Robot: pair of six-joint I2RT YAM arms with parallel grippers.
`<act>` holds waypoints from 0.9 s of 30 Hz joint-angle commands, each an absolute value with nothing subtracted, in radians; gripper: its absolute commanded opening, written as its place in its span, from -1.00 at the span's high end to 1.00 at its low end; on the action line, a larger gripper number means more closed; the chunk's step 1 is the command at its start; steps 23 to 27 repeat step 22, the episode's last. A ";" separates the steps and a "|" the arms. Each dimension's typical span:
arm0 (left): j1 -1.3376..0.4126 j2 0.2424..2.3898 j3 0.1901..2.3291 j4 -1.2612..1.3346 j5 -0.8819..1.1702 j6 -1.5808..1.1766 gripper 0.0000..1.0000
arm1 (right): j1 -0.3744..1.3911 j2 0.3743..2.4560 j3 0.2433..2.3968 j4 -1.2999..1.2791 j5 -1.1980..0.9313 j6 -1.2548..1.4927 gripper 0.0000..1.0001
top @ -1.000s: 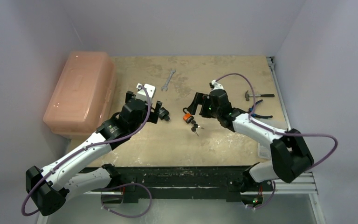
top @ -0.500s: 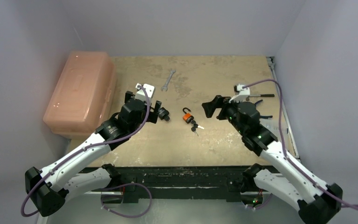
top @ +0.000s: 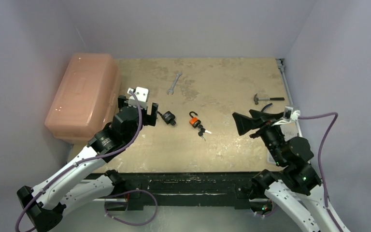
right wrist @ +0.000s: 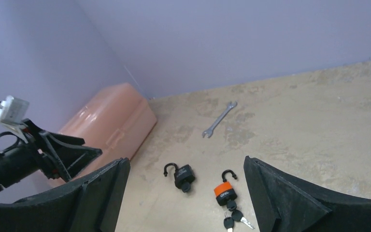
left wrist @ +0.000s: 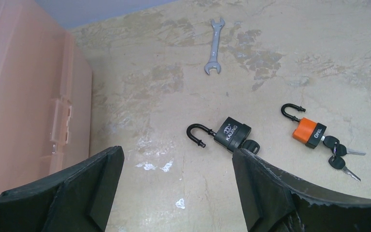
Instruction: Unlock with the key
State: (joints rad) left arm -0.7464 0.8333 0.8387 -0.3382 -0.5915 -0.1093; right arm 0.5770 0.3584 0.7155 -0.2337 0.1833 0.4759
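Pale walls close round a worn desk [top: 222, 145], and both padlocks lie near its middle. The black lock [left wrist: 232, 134] has its shackle swung out and a key in its base. The orange lock [left wrist: 308, 133] lies just beside it, shackle also raised, with keys [left wrist: 340, 157] trailing from its base on a ring.

Both look unlocked, so the main risk now is disturbance. A low sweep by either arm could knock a lock, push a shackle shut or drag the ring and pull a key out. If a key needs another turn, the loose lock would likely spin on the desk unless the other hand braces it.

The left hand [left wrist: 176, 159] hovers near the black lock, jaws spread wide, holding nothing. The right hand [top: 249, 121] is well apart from both locks, fully spread and empty.
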 commanded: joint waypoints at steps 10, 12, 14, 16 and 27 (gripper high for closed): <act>-0.740 0.797 0.833 -0.309 -0.616 -0.087 -0.79 | 0.579 0.239 0.688 -0.229 0.133 0.485 -0.98; -0.740 0.793 0.832 -0.308 -0.617 -0.088 -0.79 | 0.578 0.249 0.699 -0.240 0.138 0.481 -0.98; -0.740 0.790 0.834 -0.308 -0.616 -0.087 -0.79 | 0.579 0.250 0.701 -0.249 0.164 0.486 -0.97; -0.740 0.787 0.834 -0.309 -0.615 -0.087 -0.79 | 0.580 0.264 0.718 -0.274 0.164 0.489 -0.98; -0.741 0.782 0.832 -0.308 -0.608 -0.090 -0.79 | 0.579 0.243 0.706 -0.281 0.142 0.485 -0.98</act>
